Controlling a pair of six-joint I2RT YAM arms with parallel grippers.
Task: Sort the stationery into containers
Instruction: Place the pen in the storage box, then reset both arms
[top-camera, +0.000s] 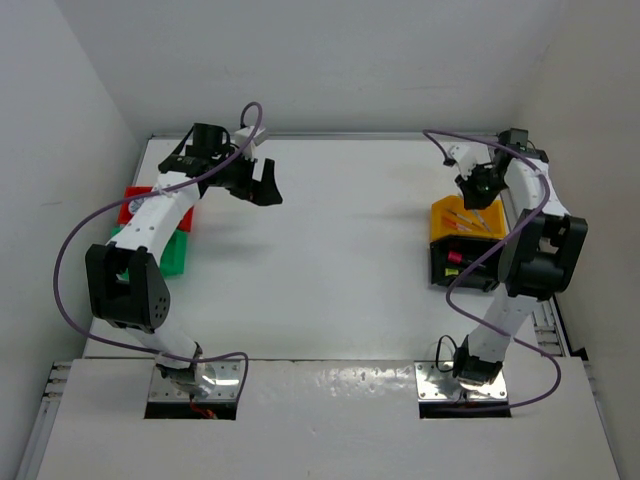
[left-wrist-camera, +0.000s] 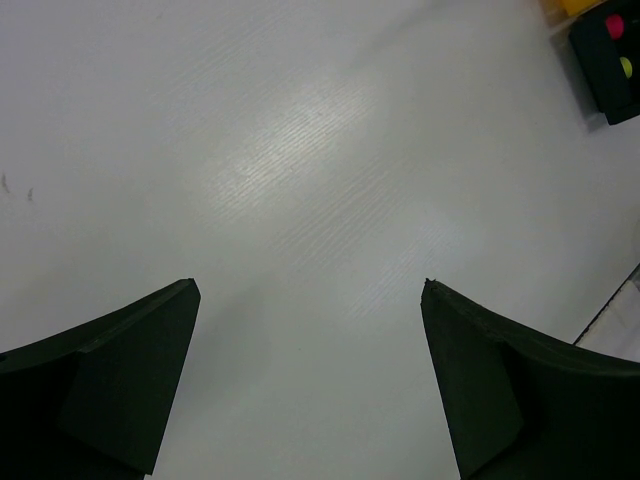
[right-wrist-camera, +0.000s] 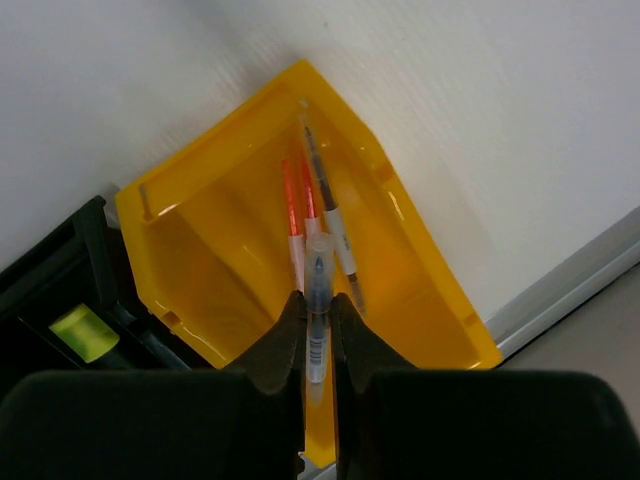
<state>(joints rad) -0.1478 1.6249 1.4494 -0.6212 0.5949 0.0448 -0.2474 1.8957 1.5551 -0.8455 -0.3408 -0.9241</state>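
My right gripper is shut on a thin grey pen and holds it above the yellow-orange bin, which has two orange pencils and another grey pen in it. In the top view this gripper hangs over the yellow-orange bin, with the black bin just in front holding pink and yellow highlighters. My left gripper is open and empty over bare table. The red bin and green bin lie under the left arm.
White walls close in the table on the left, back and right. A metal rail runs along the table's right edge beside the yellow-orange bin. The black bin also shows in the left wrist view at top right.
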